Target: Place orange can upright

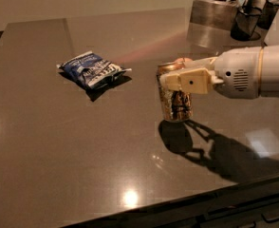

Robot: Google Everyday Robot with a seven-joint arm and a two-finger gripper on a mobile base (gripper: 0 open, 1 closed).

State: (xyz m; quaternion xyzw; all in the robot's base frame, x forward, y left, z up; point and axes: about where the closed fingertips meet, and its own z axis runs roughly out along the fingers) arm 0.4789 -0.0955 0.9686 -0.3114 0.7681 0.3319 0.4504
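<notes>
The orange can point(176, 106) is held upright a little above the dark tabletop point(82, 151), right of centre, with its shadow below its base. Its silver top rim shows just behind my fingers. My gripper point(172, 71) comes in from the right on a white arm point(253, 72) and is shut on the can's upper part. One cream finger point(189, 81) lies across the near side, and the other finger point(181, 60) shows behind the rim. The can's upper front is hidden by the near finger.
A crumpled blue chip bag point(93, 69) lies to the left of the can. A metal box point(215, 11) and a black mesh holder point(246, 23) stand at the back right. The table's front edge point(201, 201) runs below the arm's shadow.
</notes>
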